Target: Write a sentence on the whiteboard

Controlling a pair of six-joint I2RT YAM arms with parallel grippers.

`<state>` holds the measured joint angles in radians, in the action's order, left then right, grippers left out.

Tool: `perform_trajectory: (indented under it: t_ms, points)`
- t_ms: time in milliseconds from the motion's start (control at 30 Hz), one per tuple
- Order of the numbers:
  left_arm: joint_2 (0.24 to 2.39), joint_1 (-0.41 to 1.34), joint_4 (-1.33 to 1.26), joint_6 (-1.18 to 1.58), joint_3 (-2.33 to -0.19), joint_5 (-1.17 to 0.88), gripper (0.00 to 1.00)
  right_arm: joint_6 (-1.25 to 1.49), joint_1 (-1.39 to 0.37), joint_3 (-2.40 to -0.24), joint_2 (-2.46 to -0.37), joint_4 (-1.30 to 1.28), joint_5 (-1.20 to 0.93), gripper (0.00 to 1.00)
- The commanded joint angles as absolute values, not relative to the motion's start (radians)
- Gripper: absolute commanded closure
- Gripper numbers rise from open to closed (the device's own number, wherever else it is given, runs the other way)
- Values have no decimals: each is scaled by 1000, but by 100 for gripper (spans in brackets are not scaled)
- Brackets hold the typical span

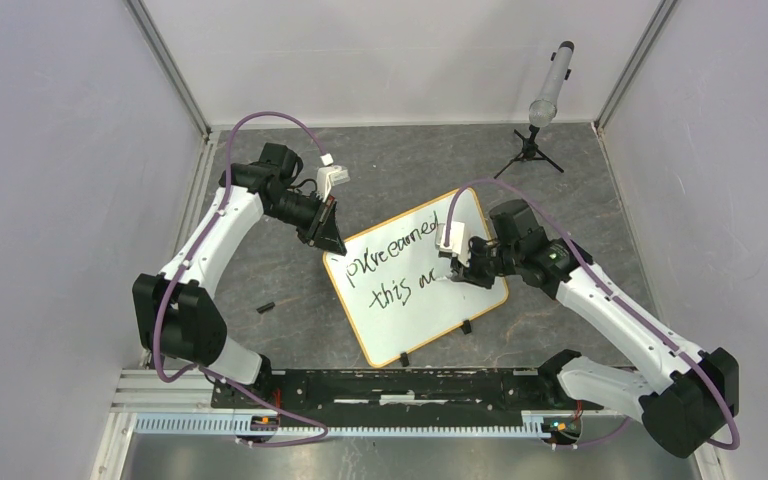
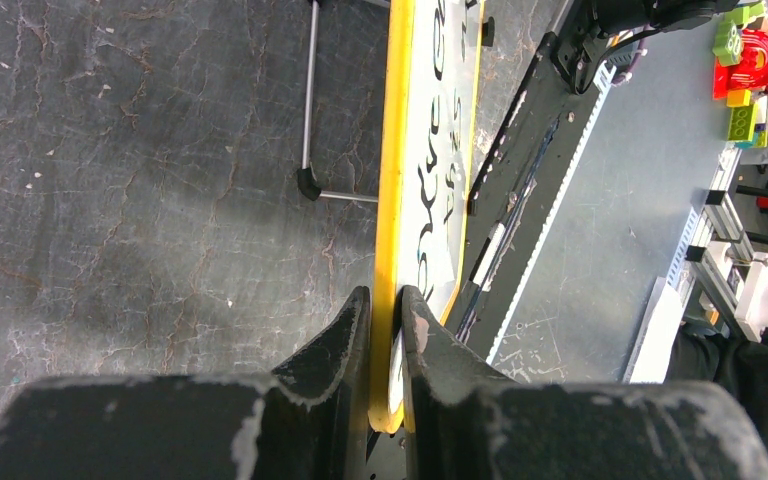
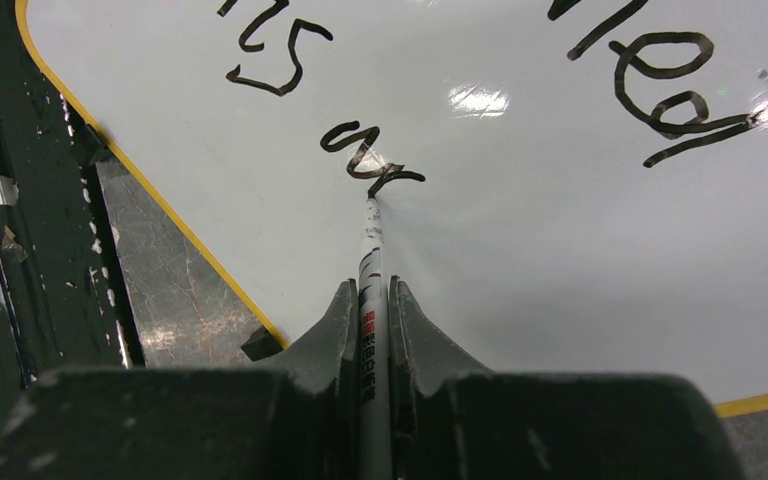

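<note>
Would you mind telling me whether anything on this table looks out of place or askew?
The whiteboard sits diagonally on the table, its left corner pinched by the left hand. A small black piece, perhaps a marker cap, lies loose on the table left of it. Nothing looks spilled or damaged.

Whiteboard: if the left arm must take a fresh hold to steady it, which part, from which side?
Grip the whiteboard by the thin yellow frame at its left corner, from outside that edge, one finger on each face, as the left gripper does now. It is a thin panel, so only its rim fits the jaws, and that corner is clear of the marker.
</note>
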<state>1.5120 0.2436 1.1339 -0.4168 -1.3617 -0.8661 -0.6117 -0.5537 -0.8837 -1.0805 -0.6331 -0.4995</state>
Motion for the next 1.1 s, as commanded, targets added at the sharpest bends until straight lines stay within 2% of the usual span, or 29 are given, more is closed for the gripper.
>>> perform_trajectory:
  t_ms: [0, 433, 1067]
  points:
    - [1508, 255, 1119, -465, -1358, -843, 98, -636, -548, -901, -1075, -658, -497, 100]
    - [1507, 255, 1119, -462, -1364, -845, 98, -598, -548, -1057, -1094, -650, -537, 100]
    - [1510, 255, 1119, -471, -1359, -844, 98, -627, -548, -964, -1123, -615, -474, 100]
